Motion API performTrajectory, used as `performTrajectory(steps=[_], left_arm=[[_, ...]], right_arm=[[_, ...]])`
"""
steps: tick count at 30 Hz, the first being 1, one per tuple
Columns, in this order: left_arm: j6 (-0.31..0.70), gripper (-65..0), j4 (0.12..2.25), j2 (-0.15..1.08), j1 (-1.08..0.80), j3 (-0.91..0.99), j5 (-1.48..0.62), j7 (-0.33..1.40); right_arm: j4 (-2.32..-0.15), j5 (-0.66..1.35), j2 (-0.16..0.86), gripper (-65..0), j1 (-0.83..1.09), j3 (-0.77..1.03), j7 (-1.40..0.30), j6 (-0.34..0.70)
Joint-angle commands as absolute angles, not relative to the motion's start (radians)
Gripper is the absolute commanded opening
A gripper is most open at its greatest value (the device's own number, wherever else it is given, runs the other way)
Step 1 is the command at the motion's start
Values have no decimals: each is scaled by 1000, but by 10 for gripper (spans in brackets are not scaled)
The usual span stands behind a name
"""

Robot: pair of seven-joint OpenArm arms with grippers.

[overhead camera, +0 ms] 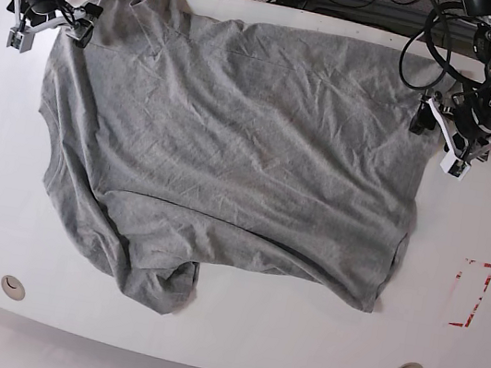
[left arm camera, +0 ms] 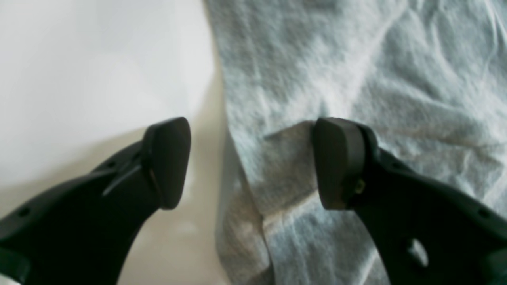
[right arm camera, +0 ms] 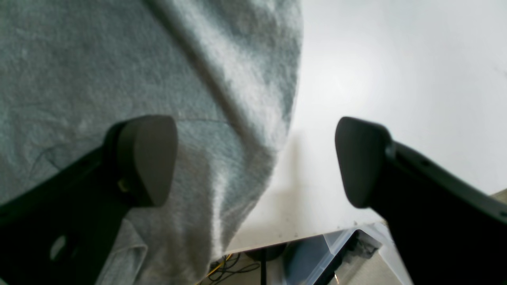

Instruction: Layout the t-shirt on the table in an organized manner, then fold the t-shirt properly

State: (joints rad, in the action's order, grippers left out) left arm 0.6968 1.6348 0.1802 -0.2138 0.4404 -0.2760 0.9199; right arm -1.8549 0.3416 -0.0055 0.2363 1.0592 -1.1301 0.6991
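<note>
Base view: t-shirt spread across the table, still rumpled
Your left gripper and right gripper gape wide, empty, straddling far-edge corners; close shallow and you'll likely lose the hem

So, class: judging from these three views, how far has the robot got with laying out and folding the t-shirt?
Done: the t-shirt lies mostly spread on the table. In hand: the left pincer and the right pincer are both open, each straddling a far edge of the cloth and holding nothing. Left: the near sleeve is bunched, the far corner by the right pincer is rucked, wrinkles remain, and no fold has been made.
</note>
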Motion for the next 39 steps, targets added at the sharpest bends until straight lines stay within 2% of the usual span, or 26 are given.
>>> performTrajectory(steps=[1,13,27,34,39], left_arm=[[698,-204,1647,193,-205,444,-292,903],[698,-203,1684,193,-206,441,-294,903],[698,-203,1747,193,-209,349,-294,903],[698,-203,1747,197,-209,357,-294,903],[698,-203,1742,199,-209,427,-289,903]], right_arm=[[-1868,355,7,-51,237,1063,-1113,698],[-1867,355,7,-51,236,1063,-1113,698],[-1867,355,5,-51,236,1063,-1113,698],[-1867,355,5,-51,236,1063,-1113,698],[-1867,355,5,-51,236,1063,-1113,698]])
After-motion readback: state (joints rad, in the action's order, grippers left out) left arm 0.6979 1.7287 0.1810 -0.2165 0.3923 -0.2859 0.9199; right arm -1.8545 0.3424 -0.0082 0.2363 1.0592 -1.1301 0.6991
